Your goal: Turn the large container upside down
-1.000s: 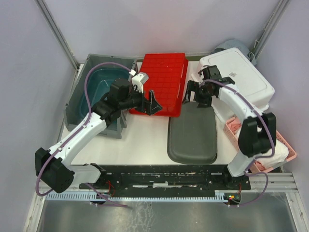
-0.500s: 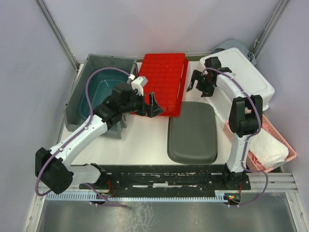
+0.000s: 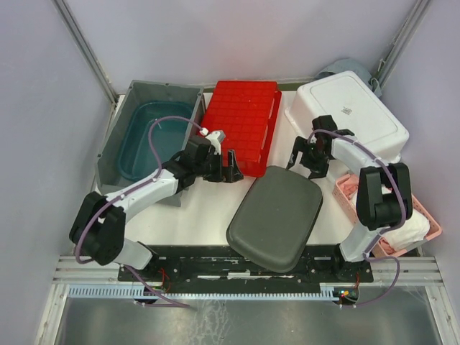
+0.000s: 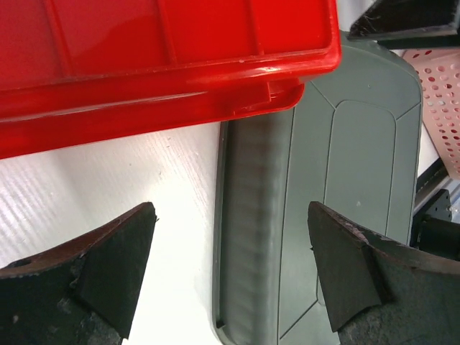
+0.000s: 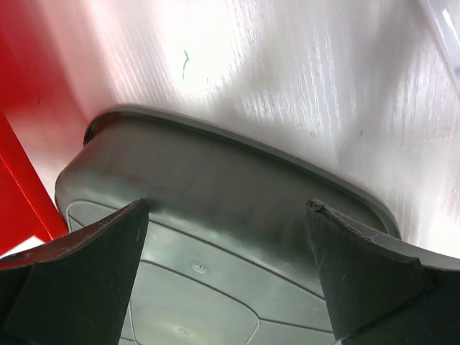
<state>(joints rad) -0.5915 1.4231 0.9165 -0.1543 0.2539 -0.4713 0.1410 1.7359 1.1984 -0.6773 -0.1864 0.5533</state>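
The large container (image 3: 274, 218) is a dark grey tub lying bottom up on the white table, skewed, its near end over the arms' base rail. My left gripper (image 3: 228, 167) hovers open at its far left corner, beside the red crate (image 3: 241, 123). In the left wrist view the tub's side (image 4: 345, 165) runs below and between the spread fingers of that gripper (image 4: 230, 266), untouched. My right gripper (image 3: 305, 159) stands open at the tub's far right corner. In the right wrist view the tub's base (image 5: 215, 208) lies under that open gripper (image 5: 226, 266).
A grey bin (image 3: 115, 136) holding a teal tub (image 3: 147, 136) stands at the back left. The upturned red crate (image 4: 165, 50) nearly touches the grey tub. A white tub (image 3: 350, 115) lies bottom up at the back right. A pink basket (image 3: 424, 215) sits at the right edge.
The grey tub has swung round and slid toward the near edge. Both grippers have come nearer, down to its far corners. Both stay open.
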